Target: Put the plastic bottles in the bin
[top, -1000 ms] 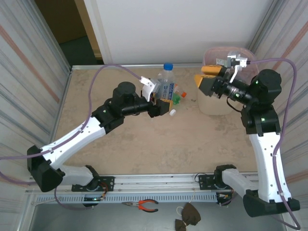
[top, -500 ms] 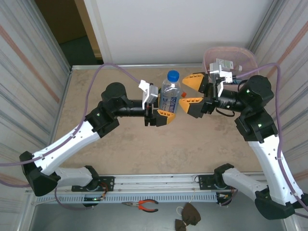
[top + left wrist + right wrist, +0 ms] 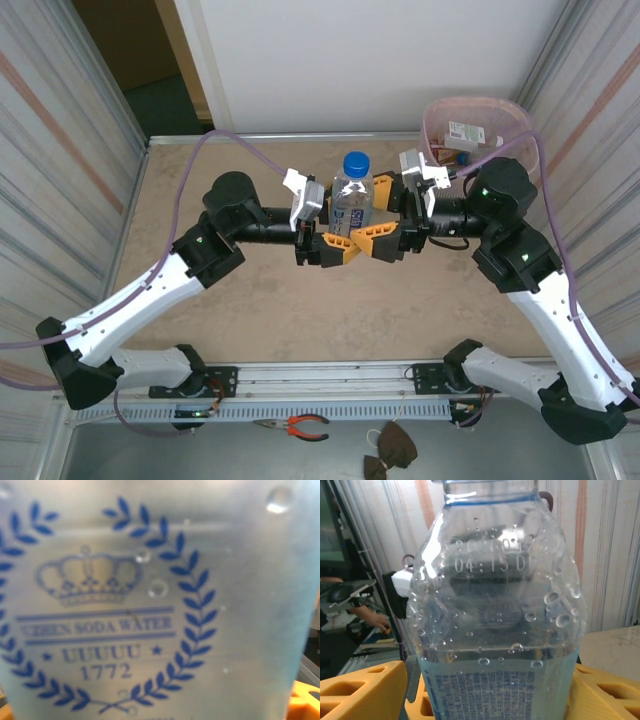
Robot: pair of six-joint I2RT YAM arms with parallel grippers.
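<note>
The left hand point(image 3: 338, 232) pinches a clear water bottle point(image 3: 352, 200) low on its body and holds it upright, blue cap up. The right hand point(image 3: 378, 222) faces it from the side of the bin point(image 3: 478, 99), fingers set either side of the same bottle; I cannot tell whether they are pressing it yet. The bottle is left of the bin and nearer the arm bases, its long axis vertical. The right arm is closer to the bin, so this looks like a hand-over, then a carry right and back to the bin's mouth
</note>
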